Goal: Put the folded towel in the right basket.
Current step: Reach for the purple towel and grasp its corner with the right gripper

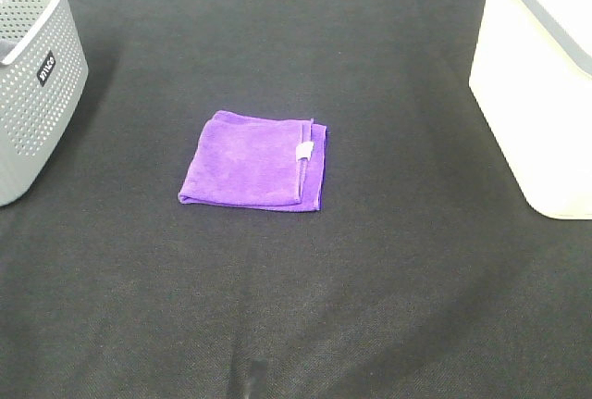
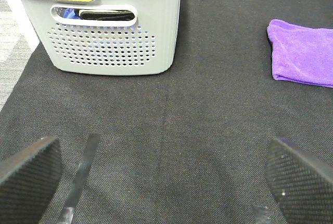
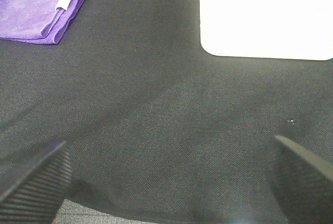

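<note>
A folded purple towel (image 1: 254, 160) with a small white tag lies flat on the black cloth in the middle of the table. It also shows in the left wrist view (image 2: 303, 52) and the right wrist view (image 3: 41, 8). The right basket (image 1: 541, 75) is white and stands at the right edge; the right wrist view shows its side (image 3: 265, 16). My left gripper (image 2: 161, 180) is open and empty, well short of the towel. My right gripper (image 3: 169, 180) is open and empty, also far from the towel. Neither arm shows in the exterior high view.
A grey perforated basket (image 1: 32, 66) stands at the left edge; in the left wrist view (image 2: 104, 31) it has a yellow-green rim and dark items inside. Black cloth (image 1: 296, 306) covers the table.
</note>
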Robot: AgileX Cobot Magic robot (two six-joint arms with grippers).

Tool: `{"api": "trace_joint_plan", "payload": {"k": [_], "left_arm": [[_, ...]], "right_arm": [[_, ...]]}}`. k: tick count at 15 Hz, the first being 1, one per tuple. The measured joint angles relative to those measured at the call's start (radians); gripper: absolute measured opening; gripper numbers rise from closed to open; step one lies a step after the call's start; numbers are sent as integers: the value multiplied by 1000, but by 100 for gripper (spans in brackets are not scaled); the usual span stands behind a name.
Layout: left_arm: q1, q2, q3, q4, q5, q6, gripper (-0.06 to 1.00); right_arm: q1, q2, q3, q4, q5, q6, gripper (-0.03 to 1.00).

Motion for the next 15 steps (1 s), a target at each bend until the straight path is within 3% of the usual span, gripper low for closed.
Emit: {"api": "trace_joint_plan", "payload": {"k": [15], "left_arm": [[0,0,0,0,0,0,99]], "right_arm": [[0,0,0,18,0,-21,96]]}}
